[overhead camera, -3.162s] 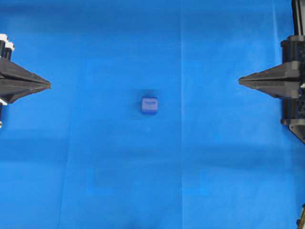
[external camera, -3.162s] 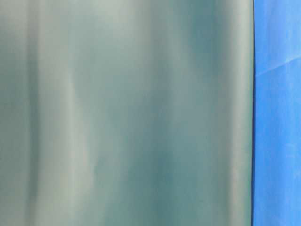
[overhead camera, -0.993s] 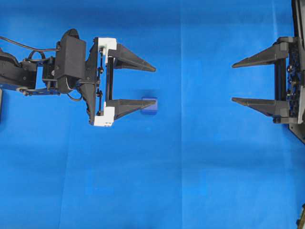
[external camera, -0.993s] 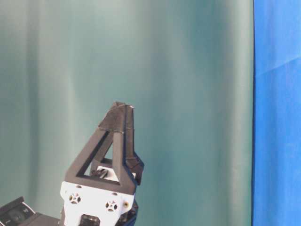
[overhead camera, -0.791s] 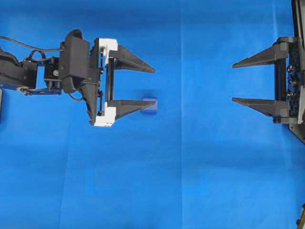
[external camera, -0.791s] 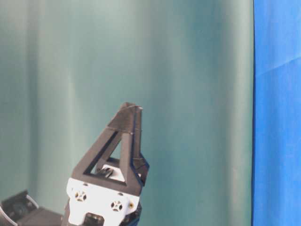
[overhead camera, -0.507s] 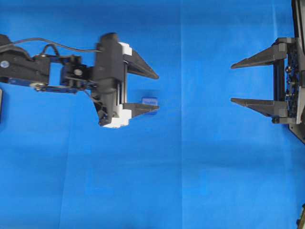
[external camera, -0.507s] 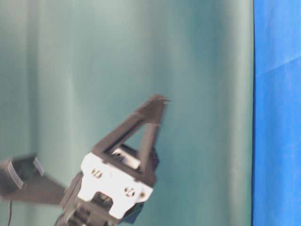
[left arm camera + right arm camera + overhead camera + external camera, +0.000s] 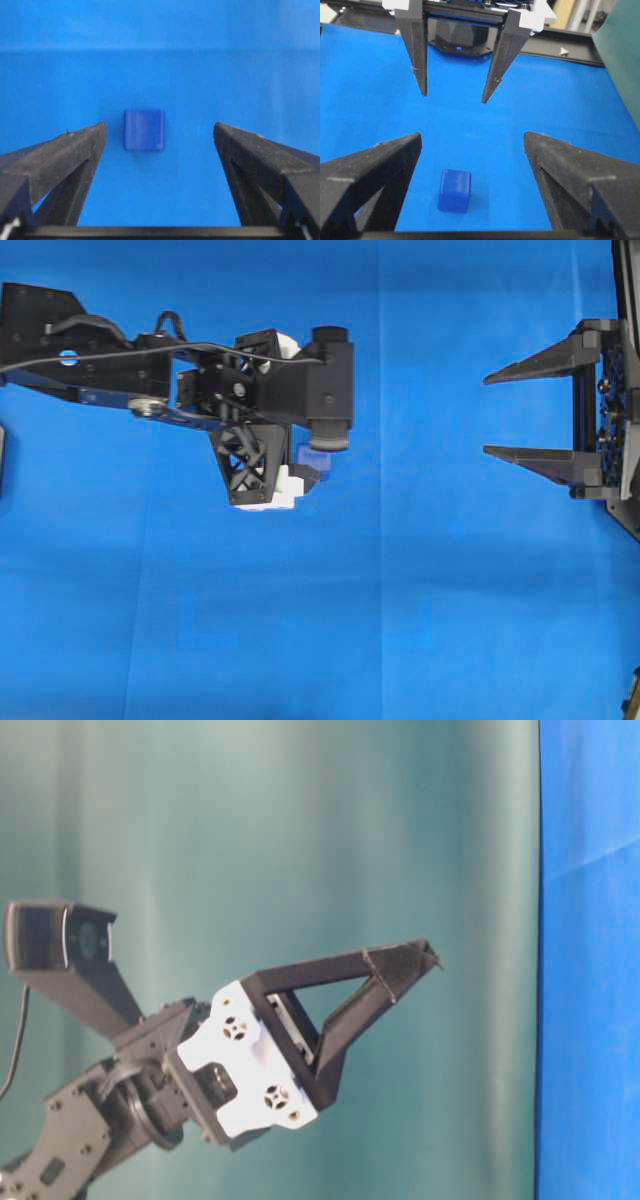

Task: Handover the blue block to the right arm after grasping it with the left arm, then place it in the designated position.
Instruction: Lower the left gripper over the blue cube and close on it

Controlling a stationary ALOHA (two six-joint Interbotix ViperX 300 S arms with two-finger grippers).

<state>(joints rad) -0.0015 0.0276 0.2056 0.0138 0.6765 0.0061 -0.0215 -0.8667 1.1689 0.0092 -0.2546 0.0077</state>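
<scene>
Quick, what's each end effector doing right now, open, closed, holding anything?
Left end effector: open, empty, above the block.
Right end effector: open, empty.

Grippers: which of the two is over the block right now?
The left gripper, the one with white brackets. It hangs open above the block; the all-black right gripper sits open at the edge.

Blue cloth (image 9: 420, 570): bare on all sides of the blue block (image 9: 144, 129). Left gripper (image 9: 453, 97): poised above the block, fingers spread wider than it, with free gaps on both flanks. Right gripper (image 9: 490, 414): parted, well apart at the edge; open cloth between it and the block.
</scene>
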